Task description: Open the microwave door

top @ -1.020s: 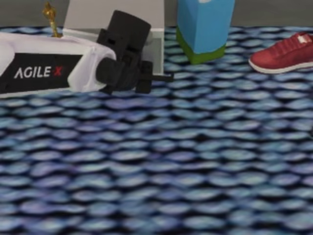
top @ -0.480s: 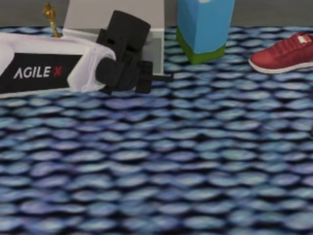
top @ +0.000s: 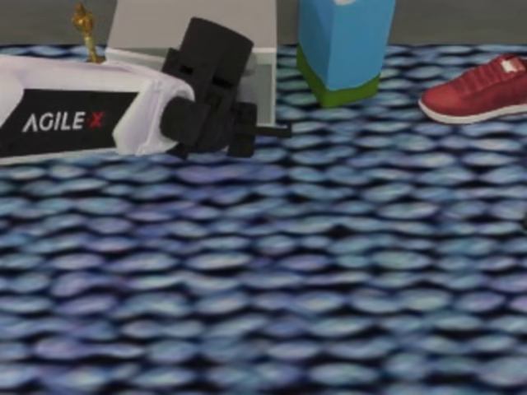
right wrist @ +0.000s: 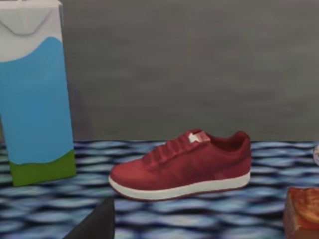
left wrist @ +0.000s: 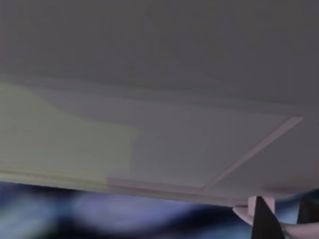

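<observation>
The light-grey microwave [top: 156, 25] stands at the table's back left, partly hidden by my left arm. Its door [left wrist: 149, 139] fills the left wrist view, with a grey-green window and a pale frame, and appears flush with the box. My left gripper [top: 262, 130] is at the microwave's front right corner. In the wrist view the left gripper [left wrist: 286, 219] has its two dark fingers close together, shut on the pale door handle [left wrist: 244, 213] below the door's edge. Of my right gripper only one dark fingertip [right wrist: 99, 221] shows, low over the table and far off to one side.
A blue-and-green carton [top: 342, 45] stands just right of the microwave, and a red shoe [top: 478, 86] lies at the back right. A small gold figurine [top: 85, 29] stands left of the microwave. A brown block [right wrist: 304, 209] sits near the right gripper. The tabletop has a blue woven pattern.
</observation>
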